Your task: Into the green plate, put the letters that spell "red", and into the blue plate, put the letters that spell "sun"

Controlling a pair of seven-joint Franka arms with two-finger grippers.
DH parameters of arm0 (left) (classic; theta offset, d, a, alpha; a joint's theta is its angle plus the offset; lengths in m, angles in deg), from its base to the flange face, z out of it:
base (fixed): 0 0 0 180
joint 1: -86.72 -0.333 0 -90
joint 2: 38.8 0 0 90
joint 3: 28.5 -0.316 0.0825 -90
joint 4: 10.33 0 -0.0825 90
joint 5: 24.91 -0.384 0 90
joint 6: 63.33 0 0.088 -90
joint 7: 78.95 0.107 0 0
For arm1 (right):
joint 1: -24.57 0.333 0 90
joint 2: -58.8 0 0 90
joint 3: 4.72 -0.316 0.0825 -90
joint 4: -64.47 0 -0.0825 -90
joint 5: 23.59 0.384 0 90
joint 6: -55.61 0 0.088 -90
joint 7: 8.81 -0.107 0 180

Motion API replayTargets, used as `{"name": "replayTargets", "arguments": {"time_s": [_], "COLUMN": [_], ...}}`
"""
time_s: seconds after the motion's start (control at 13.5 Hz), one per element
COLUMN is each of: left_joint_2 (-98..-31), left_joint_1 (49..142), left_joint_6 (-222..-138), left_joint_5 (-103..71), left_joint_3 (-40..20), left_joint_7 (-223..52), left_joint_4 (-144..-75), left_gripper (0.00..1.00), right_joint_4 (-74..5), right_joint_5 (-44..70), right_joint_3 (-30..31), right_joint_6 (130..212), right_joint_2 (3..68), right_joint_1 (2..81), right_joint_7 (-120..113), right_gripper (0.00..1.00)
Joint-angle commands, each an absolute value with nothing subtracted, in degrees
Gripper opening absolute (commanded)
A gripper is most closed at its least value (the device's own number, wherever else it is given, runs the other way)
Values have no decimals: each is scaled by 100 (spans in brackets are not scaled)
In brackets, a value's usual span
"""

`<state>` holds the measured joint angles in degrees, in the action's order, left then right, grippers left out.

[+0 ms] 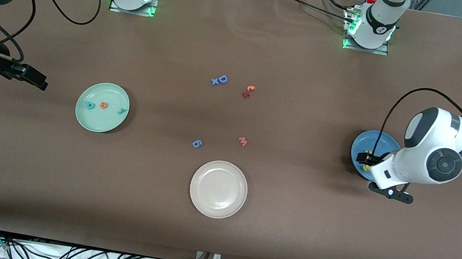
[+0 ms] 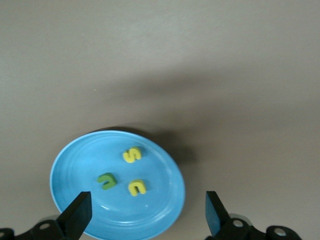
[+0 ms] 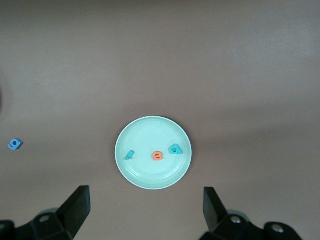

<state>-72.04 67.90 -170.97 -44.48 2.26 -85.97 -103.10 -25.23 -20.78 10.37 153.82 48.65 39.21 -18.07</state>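
Nearest the front camera on the worktop (image 1: 287,246) lay a cream-white plate (image 1: 218,189), then a blue "6" (image 1: 197,143) and a pink "m" (image 1: 243,141). At mid depth, the green plate (image 1: 102,107) toward the right arm's end held teal "d" (image 1: 90,105), orange "e" (image 1: 103,105) and teal "r" (image 1: 122,110); the right tool (image 3: 145,212) hung high above that plate, fingers wide apart, empty. The blue plate (image 2: 117,185) at the left arm's end held yellow "s" (image 2: 132,155), green "u" (image 2: 107,180) and yellow "n" (image 2: 137,187), left tool (image 2: 147,215) open and empty over it; farthest lay a blue "D" (image 1: 222,79) and a red and orange pair (image 1: 248,91).

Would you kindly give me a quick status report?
Left gripper open over blue plate; right gripper open, waiting. Sun letters in blue plate, red letters in green plate. Nothing obstructing.
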Motion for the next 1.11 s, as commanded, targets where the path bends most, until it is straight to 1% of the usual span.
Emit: {"name": "replayTargets", "arguments": {"time_s": [0.0, 0.22, 0.37, 0.45, 0.59, 0.74, 0.89, 1.04], "left_joint_2": [-7203, -7028, -6826, -6703, -6352, -5887, -5298, -4700], "left_joint_1": [7220, 7931, 8099, 8292, 8836, 9206, 9391, 9611], "left_joint_6": [-16564, -16501, -16501, -16501, -16510, -16510, -16510, -16510], "left_joint_5": [-4582, -4513, -4460, -4285, -3680, -3494, -2880, -2781], "left_joint_3": [51, -537, -687, -1010, -1853, -2355, -2926, -3314], "left_joint_7": [-8844, -8844, -8844, -8826, -8756, -8502, -8405, -8413], "left_joint_4": [-9824, -9726, -9778, -9787, -9840, -10032, -10226, -10524], "left_gripper": [100, 100, 100, 100, 100, 100, 100, 100], "right_joint_4": [-2658, -2597, -2579, -2562, -2491, -2430, -2430, -2430], "right_joint_5": [-1990, -1999, -2008, -2025, -2016, -2051, -2060, -2052], "right_joint_3": [1031, 1023, 1023, 1023, 1023, 1023, 1014, 1014], "right_joint_6": [15466, 15449, 15440, 15440, 15431, 15414, 15405, 15396], "right_joint_2": [4992, 4992, 4992, 4992, 4983, 4975, 4975, 4975], "right_joint_1": [3934, 3951, 3951, 3951, 3951, 3960, 3960, 3960], "right_joint_7": [-1909, -1909, -1839, -1839, -1830, -1813, -1821, -1822], "right_gripper": [100, 100, 100, 100, 100, 100, 100, 100]}}
